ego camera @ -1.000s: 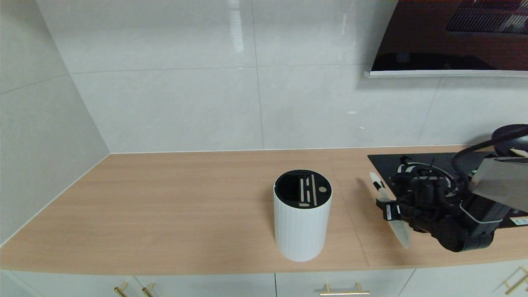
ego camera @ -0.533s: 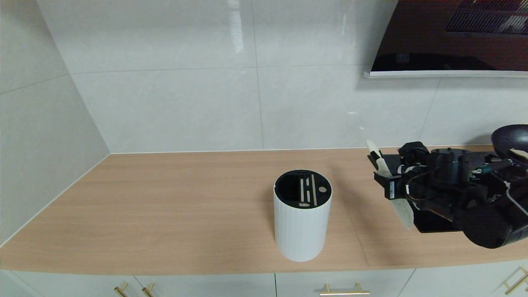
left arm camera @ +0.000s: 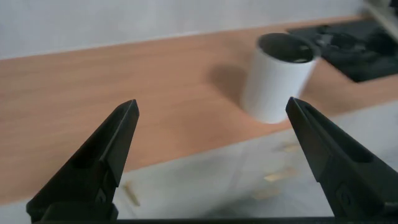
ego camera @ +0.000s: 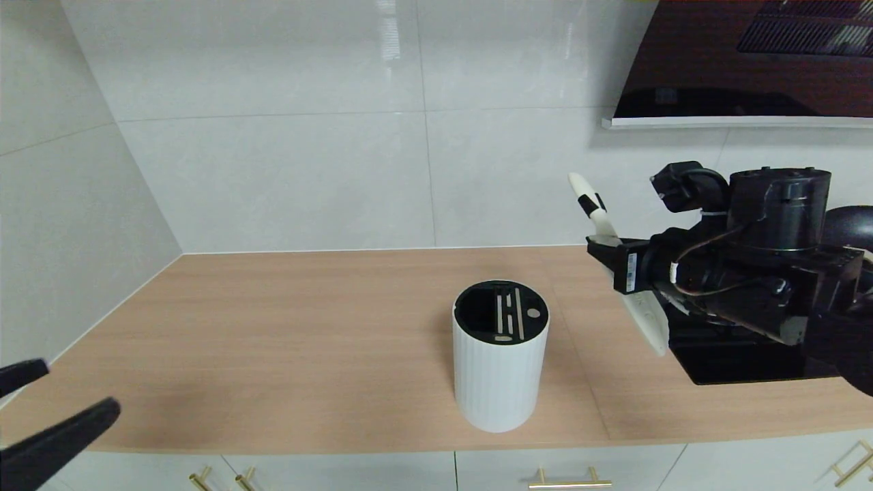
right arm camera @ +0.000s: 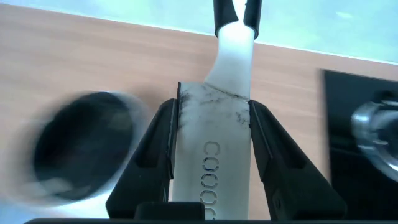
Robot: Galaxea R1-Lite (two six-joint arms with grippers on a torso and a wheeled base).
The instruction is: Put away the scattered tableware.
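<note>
My right gripper (ego camera: 622,269) is shut on a cream ceramic knife (ego camera: 641,314) with a white handle (ego camera: 590,201), held in the air to the right of the holder. The blade points down toward the counter and the handle points up and back. In the right wrist view the fingers (right arm camera: 155,158) clamp the knife (right arm camera: 214,155) by its blade. A white ribbed cylindrical holder (ego camera: 500,354) with a black slotted top stands on the wooden counter (ego camera: 307,327); it also appears as holder (right arm camera: 81,146) and holder (left arm camera: 277,78). My left gripper (ego camera: 41,416) is open at the counter's front left edge, well away from the holder.
A black cooktop (ego camera: 743,351) lies on the counter at the right, under my right arm. A dark range hood (ego camera: 743,61) hangs on the tiled wall above it. White cabinet fronts with brass handles (ego camera: 569,477) run below the counter edge.
My right gripper has lifted the knife off the counter beside the cooktop, raising it up and slightly left. My left gripper has come into the head view at the lower left.
</note>
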